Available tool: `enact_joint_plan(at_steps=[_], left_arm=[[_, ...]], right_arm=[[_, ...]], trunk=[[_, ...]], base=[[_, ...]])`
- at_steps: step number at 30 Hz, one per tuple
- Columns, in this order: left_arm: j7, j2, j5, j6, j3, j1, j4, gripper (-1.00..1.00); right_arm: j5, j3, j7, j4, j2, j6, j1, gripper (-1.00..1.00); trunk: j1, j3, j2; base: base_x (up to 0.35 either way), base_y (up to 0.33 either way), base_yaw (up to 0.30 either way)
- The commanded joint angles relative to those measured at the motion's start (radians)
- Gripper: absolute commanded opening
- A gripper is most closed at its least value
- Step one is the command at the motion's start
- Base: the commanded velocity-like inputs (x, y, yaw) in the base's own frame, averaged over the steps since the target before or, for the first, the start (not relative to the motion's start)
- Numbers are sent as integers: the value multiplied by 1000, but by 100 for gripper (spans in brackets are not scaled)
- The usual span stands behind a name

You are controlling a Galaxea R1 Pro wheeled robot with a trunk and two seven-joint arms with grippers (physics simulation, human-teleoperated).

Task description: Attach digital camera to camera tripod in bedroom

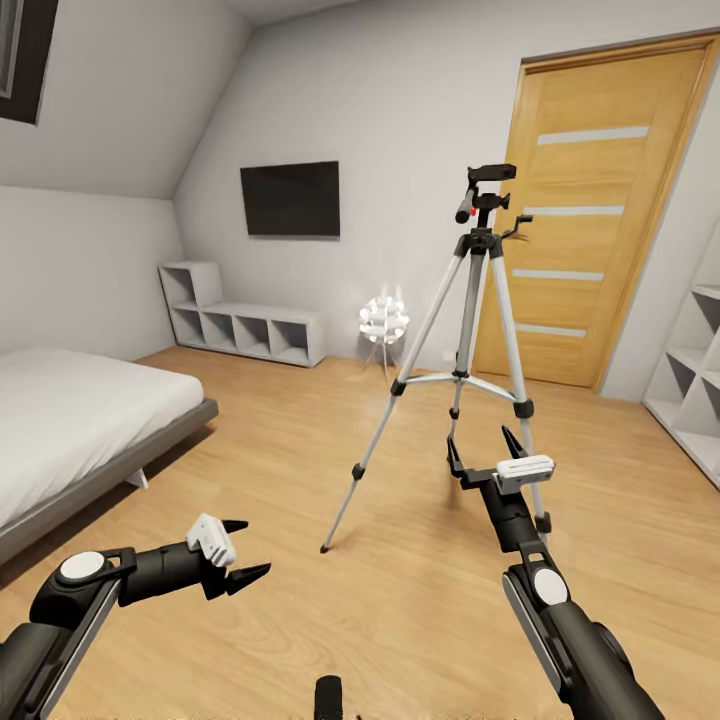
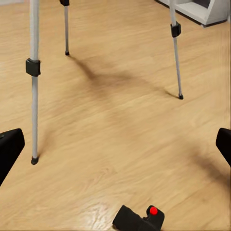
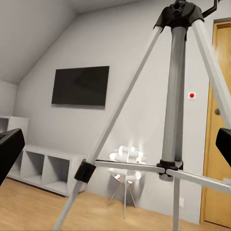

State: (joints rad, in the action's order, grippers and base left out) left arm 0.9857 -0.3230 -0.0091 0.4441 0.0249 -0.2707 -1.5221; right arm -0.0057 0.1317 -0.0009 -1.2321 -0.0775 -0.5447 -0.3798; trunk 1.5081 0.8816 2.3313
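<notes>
Camera lies on the floor before the tripod, below the open, empty left claw, the nearer; right claw open, empty, beside a tripod leg.

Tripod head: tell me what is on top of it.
The camera tripod has its black head with nothing mounted on top. The digital camera lies on the wood floor, partly cropped.

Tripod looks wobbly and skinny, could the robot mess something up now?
Maybe. The right gripper is open and right beside the tripod, so a bump could tip it over. The camera lies low on the floor, under the open left gripper; picking it up means a deep reach close to a tripod leg, and a poor grasp might drop it.
</notes>
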Motion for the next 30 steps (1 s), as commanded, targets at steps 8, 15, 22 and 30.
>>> enact_joint_plan(at_steps=[8,15,22,30], left_arm=[[35,6,-2,-16,1,-1,54,100],[32,13,-11,-20,14,-1,139,100],[13,17,-26,-22,19,-1,180,100],[11,17,-28,-22,19,-1,173,100]], right_arm=[[-2,2,1,3,-1,-2,-1,100],[-2,2,0,3,-1,-2,-1,100],[-2,4,-1,3,-1,-2,-1,100],[-1,33,-2,14,-1,3,-1,100]], trunk=[[31,26,57],[57,48,106],[84,70,155],[95,99,170]], base=[[0,0,0],[0,0,0],[0,0,0],[0,0,0]])
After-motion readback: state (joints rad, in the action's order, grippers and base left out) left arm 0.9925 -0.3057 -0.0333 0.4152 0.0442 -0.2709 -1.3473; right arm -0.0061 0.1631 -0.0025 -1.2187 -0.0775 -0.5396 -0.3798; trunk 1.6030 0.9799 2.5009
